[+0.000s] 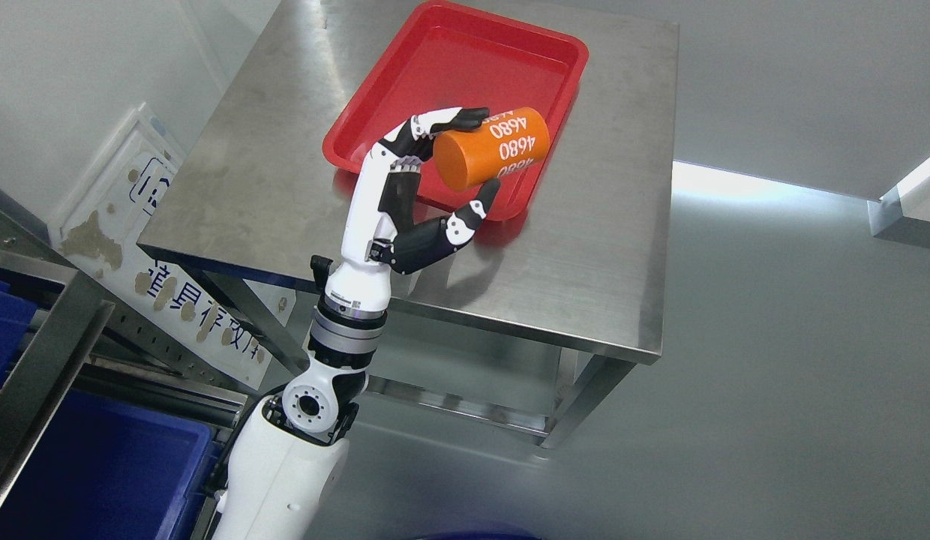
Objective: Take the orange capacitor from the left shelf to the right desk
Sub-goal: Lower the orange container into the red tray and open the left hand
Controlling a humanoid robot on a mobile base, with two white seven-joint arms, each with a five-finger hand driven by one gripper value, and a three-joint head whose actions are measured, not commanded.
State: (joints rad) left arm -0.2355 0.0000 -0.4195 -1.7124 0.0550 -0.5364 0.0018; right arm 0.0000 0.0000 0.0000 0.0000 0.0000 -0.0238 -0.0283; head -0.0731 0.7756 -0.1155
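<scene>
One robot hand (435,176), the left, pinches the capacitor (493,148) between finger and thumb at frame centre, its long axis tilted up-right over the tray's (375,112) near edge on the counter (600,247).

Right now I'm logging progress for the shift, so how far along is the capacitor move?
The pickup looks done: the left hand is shut on the orange capacitor, away from the shelf with blue bins at lower left. In hand is the carry: the capacitor is held on its side over the red tray on the steel desk. Left to do: lower it, release and withdraw. The right arm is out of view.
</scene>
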